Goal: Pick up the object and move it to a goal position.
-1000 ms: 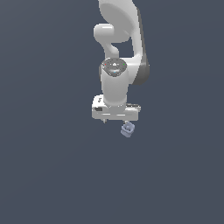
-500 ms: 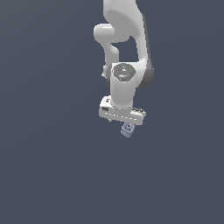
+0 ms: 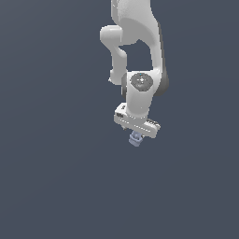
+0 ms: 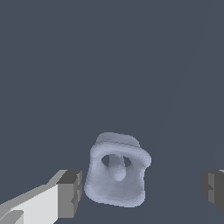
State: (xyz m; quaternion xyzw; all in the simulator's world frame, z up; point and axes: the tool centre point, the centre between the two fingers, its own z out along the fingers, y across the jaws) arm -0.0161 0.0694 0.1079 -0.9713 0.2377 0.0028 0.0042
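In the exterior view the arm (image 3: 140,51) is cut off by the picture's upper edge, but its base shows. The object (image 3: 136,139) is very small there, and its upper part is hidden under the gripper (image 3: 137,135); the fingers cannot be made out. In the wrist view both fingers (image 4: 70,193) are cut by the picture's edges (one shows only as a thin dark strip), but their tips are inside the frame. The object's underside is hidden.
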